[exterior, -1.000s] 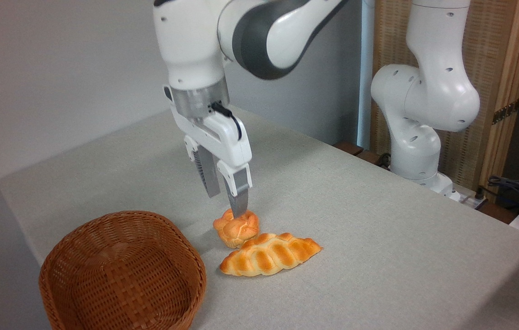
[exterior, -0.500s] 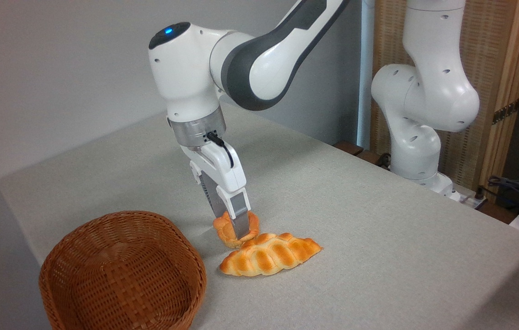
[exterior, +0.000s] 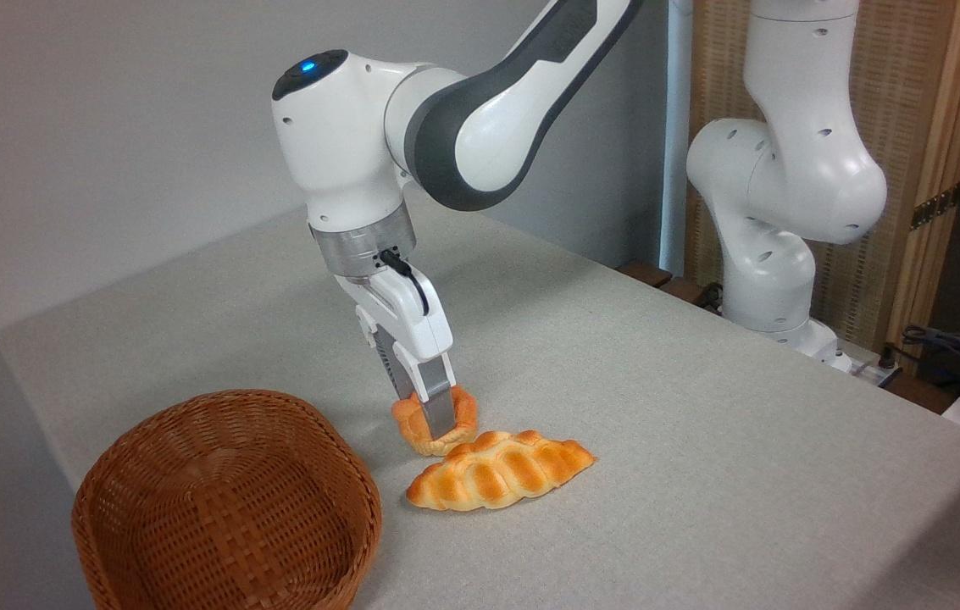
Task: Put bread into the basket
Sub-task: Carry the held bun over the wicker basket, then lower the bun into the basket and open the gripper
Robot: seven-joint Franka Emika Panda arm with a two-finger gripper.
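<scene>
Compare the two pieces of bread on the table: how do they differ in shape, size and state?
The bun is small, round and knotted; the braided loaf is longer, leaf-shaped and tapers to points. The gripper is closing on the bun, while the loaf lies free on the table. The bun sits behind the loaf, both right of the basket. Both are golden-orange.

We see a plain grey wall (exterior: pixel 107 127) behind a table (exterior: pixel 700 440) in grey cloth, a woven wood-framed screen (exterior: pixel 929 127) at right, cables (exterior: pixel 954 352) below.
</scene>
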